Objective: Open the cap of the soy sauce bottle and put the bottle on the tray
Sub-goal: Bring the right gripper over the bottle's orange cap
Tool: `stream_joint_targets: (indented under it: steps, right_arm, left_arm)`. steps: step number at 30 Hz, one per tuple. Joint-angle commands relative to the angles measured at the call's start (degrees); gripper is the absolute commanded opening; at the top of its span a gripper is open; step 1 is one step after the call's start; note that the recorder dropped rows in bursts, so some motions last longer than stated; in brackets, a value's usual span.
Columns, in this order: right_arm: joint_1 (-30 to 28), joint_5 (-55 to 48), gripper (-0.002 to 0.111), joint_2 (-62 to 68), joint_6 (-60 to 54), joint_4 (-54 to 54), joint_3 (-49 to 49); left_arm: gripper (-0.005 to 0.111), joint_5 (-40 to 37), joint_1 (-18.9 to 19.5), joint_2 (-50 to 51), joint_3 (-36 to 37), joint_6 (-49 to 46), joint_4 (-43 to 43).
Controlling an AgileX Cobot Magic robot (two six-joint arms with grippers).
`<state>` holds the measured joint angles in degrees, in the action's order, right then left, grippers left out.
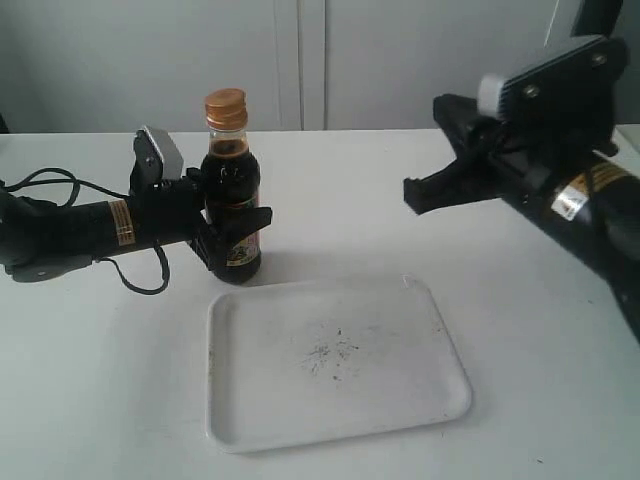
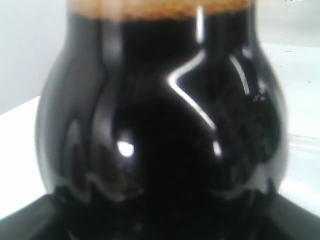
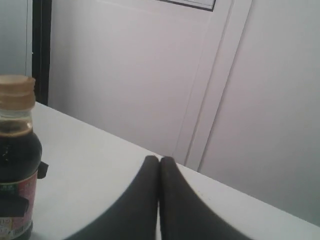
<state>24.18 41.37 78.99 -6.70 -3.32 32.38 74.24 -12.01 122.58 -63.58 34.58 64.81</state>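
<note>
The soy sauce bottle (image 1: 233, 200) stands upright on the white table, just behind the tray's far left corner. Its copper-orange cap (image 1: 226, 106) is down on the neck. My left gripper (image 1: 225, 222) is shut on the bottle's body from the left. In the left wrist view the dark bottle (image 2: 165, 130) fills the picture and hides the fingers. My right gripper (image 1: 412, 194) hangs above the table at the right, shut and empty, well apart from the bottle. Its wrist view shows the closed fingertips (image 3: 159, 161), the bottle (image 3: 17, 180) and the cap (image 3: 16, 92). The white tray (image 1: 335, 360) lies in front, holding nothing.
Dark specks (image 1: 330, 353) mark the tray's centre. A black cable (image 1: 50, 180) loops behind the left arm. A grey-white panelled wall (image 1: 320, 60) runs behind the table's far edge.
</note>
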Motion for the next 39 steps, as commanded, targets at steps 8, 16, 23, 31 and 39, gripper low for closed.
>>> stream_joint_targets:
  steps: [8, 16, 23, 31, 39]
  right_arm:
    - [11.6, 8.9, 0.0, 14.1, -27.4, 15.4, 6.6]
    - [15.8, 8.8, 0.0, 21.1, -41.4, 22.9, 15.1]
    - [16.4, 0.8, 0.0, 25.3, -50.6, 26.3, 24.3]
    - [16.4, -11.1, 0.0, 28.1, -53.2, 29.6, 33.9]
    - [16.4, -14.3, 0.0, 30.7, -56.4, 31.1, 38.3]
  left_arm:
    - [0.0, -4.3, -0.1, 0.8, 0.2, -1.0, 2.1]
    - [0.0, -4.4, -0.1, 0.8, 0.2, -1.0, 2.1]
    - [0.0, -4.3, -0.1, 0.8, 0.2, -1.0, 2.1]
    - [0.0, -4.3, -0.1, 0.8, 0.2, -1.7, 1.9]
    - [0.0, -4.3, -0.1, 0.8, 0.2, -1.7, 1.9]
